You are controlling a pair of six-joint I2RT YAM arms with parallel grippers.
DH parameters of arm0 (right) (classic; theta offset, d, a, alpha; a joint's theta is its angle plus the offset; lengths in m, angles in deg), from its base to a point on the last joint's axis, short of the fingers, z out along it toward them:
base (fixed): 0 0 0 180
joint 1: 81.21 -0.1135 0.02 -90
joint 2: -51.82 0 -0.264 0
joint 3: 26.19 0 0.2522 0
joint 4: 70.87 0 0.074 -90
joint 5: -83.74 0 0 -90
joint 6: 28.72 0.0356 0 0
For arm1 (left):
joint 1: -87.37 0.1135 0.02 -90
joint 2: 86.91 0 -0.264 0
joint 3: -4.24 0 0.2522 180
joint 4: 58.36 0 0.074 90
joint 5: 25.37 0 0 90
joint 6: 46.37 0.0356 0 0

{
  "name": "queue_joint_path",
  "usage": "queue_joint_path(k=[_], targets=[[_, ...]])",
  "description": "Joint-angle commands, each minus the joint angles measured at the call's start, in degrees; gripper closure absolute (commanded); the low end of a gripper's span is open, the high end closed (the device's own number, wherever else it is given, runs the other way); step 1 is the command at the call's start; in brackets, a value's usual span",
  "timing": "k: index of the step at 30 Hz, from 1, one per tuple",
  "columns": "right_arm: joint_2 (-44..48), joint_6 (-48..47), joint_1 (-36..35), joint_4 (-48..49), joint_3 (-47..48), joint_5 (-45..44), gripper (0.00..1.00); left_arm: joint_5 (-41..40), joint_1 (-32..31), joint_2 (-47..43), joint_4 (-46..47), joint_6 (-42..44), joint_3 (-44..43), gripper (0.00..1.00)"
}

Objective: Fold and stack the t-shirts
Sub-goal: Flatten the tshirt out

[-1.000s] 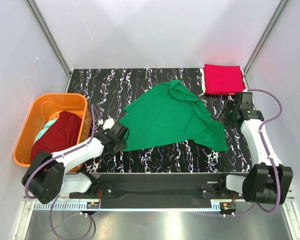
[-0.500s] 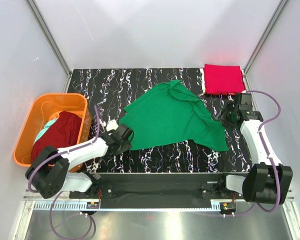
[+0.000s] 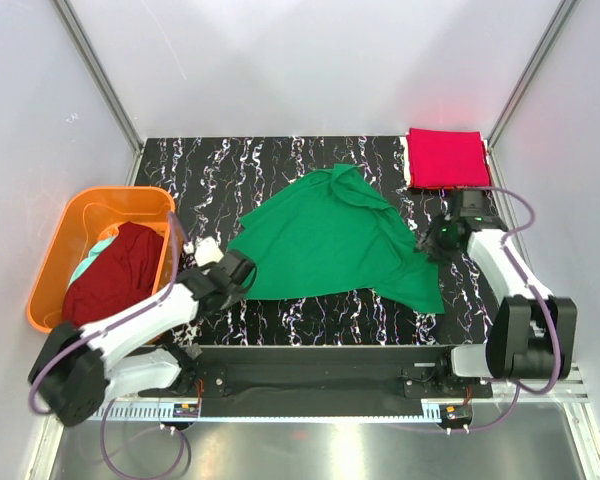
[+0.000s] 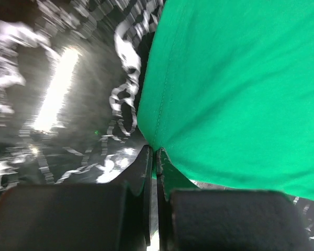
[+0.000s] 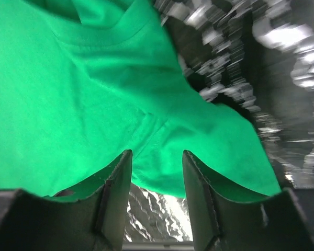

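Observation:
The green t-shirt (image 3: pixel 330 240) lies spread and rumpled on the black marbled table. My left gripper (image 3: pixel 242 268) is shut on its lower left corner; in the left wrist view (image 4: pixel 156 157) the green hem (image 4: pixel 152 120) runs into the closed jaws. My right gripper (image 3: pixel 432 240) is open at the shirt's right edge, its fingers (image 5: pixel 118 183) above the green cloth (image 5: pixel 162 141). A folded crimson red t-shirt (image 3: pixel 446 157) lies at the back right corner. The dark maroon t-shirt (image 3: pixel 115 270) and the pale teal garment (image 3: pixel 97 250) sit in the basket.
The orange plastic basket (image 3: pixel 70 230) stands at the table's left edge. White enclosure walls ring the table (image 3: pixel 220 170).
My left gripper has closed on the shirt's lower left corner and risen a little. My right gripper has moved left and forward over the shirt's right edge.

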Motion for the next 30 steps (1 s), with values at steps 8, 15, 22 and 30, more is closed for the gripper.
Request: queue_joint_path(k=[8, 15, 22, 30], targets=[[-6.7, 2.0, -7.66, 5.81, -2.76, 9.95, 0.5, -3.31, 1.45, -5.33, -2.97, 7.16, -1.12, 0.67], [-6.08, 0.34, -7.67, 4.76, -1.53, 8.99, 0.5, -3.82, 0.48, -9.08, -6.75, 1.18, 4.15, 0.33], [-6.44, 0.25, -7.75, 6.16, -2.32, 10.13, 0.5, -4.7, 0.48, -10.59, -7.27, -1.28, 6.44, 0.39], [-6.17, -1.07, -7.67, 5.73, -2.58, 9.95, 0.5, -7.51, 0.48, -5.41, -4.46, -0.93, 5.74, 0.45]])
